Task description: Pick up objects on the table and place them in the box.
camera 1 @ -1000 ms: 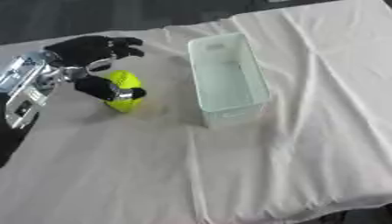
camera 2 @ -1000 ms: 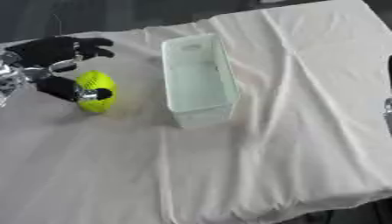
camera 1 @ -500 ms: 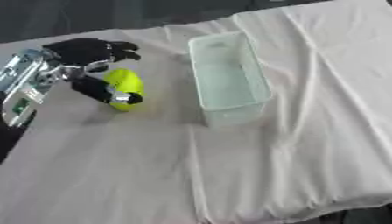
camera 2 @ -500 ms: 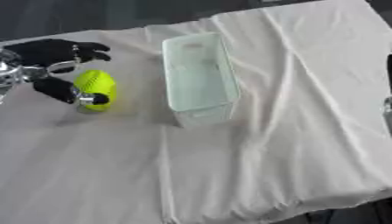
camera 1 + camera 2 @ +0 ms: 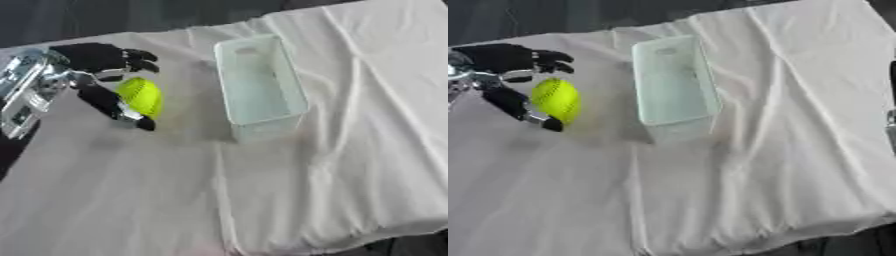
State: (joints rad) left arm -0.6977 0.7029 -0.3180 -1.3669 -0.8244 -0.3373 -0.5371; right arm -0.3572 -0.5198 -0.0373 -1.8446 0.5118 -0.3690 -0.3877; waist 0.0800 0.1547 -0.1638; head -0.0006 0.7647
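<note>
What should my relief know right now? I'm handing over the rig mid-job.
Left hand: open around the yellow ball, left of the box.
Right hand: only a dark sliver at the right edge of the right eye view; fingers not visible.
Box: on the white cloth, nothing seen inside.
Done: hand brought to the ball.
Left: grip the ball, carry it over the box and release.

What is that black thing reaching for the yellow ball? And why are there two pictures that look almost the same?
That black thing is a robot hand, the robot's left one. Its fingers and thumb are open around a yellow-green ball. The two pictures come from two cameras in the robot's head, like your two eyes, looking down at a table under a white cloth. Beside the ball stands a clear plastic box with nothing in it. A dark bit at the right eye view's right edge may be the other arm; I cannot tell.
</note>
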